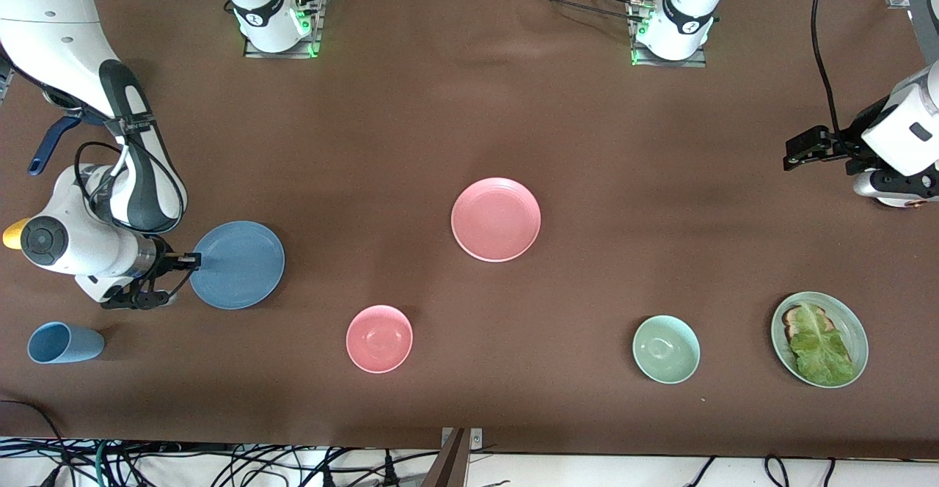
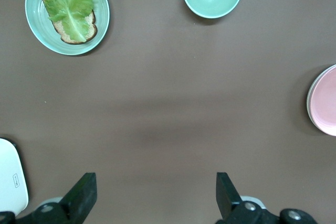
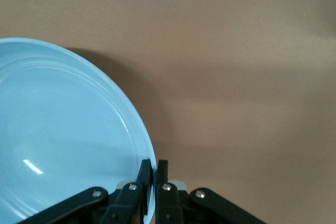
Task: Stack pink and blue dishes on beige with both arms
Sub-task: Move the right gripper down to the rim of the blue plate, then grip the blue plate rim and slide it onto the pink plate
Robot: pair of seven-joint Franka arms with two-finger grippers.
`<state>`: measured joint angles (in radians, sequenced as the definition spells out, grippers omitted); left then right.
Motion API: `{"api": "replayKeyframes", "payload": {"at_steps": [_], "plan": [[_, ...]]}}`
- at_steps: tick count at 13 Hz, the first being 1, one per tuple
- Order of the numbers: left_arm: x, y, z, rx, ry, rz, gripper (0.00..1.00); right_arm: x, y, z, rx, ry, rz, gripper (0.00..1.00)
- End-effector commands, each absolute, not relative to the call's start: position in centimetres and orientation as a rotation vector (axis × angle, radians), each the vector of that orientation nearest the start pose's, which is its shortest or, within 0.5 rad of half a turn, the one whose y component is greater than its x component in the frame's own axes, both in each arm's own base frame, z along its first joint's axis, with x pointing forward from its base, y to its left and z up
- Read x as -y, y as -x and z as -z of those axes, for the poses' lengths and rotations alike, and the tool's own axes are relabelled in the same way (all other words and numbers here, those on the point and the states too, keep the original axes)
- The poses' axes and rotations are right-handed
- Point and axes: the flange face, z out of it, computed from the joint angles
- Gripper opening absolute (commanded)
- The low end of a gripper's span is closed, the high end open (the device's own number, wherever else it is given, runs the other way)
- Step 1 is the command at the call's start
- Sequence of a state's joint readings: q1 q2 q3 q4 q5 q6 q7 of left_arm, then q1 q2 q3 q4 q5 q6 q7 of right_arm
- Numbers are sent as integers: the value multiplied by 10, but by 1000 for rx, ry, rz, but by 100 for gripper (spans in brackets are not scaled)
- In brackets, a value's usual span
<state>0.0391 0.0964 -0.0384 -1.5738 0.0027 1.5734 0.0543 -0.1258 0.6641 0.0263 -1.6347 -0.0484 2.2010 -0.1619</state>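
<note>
right gripper [image 1: 192, 259] pinching rim of blue plate [image 1: 238, 264] at right arm's end, jaws clamped. pink plate [image 1: 496, 218] sitting mid-table, well apart. left gripper [image 1: 799, 151] hanging wide open, empty, waiting. no beige plate showing.

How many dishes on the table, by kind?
Plates: 3, namely blue plate, pink plate, green plate with lettuce and toast
Bowls: 2, namely pink bowl, green bowl
Cups: 1, namely blue cup
Total: 6
</note>
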Motion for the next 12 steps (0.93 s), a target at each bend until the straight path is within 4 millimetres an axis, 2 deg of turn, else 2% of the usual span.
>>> {"api": "replayKeyframes", "payload": {"at_steps": [1,3,4,7,8,10,12], "plan": [[-1,-579,-571,-103,3117,-132,100,55,-674,-263,175,3121,-143,0],[0,-579,-569,-105,3117,-137,100,29,-681,-291,207,3083,-118,0],[0,-579,-569,-105,3117,-137,100,17,-685,-312,211,3052,-110,0],[1,-579,-569,-108,3117,-137,100,-12,-690,-350,222,2957,-185,0],[1,-579,-569,-108,3116,-137,100,-28,-689,-360,247,2938,-205,0],[2,-579,-569,-110,3116,-137,100,-57,-686,-365,248,2915,-224,0],[0,-578,-570,-108,3116,-137,100,-107,-681,-372,152,2901,-234,0]]}}
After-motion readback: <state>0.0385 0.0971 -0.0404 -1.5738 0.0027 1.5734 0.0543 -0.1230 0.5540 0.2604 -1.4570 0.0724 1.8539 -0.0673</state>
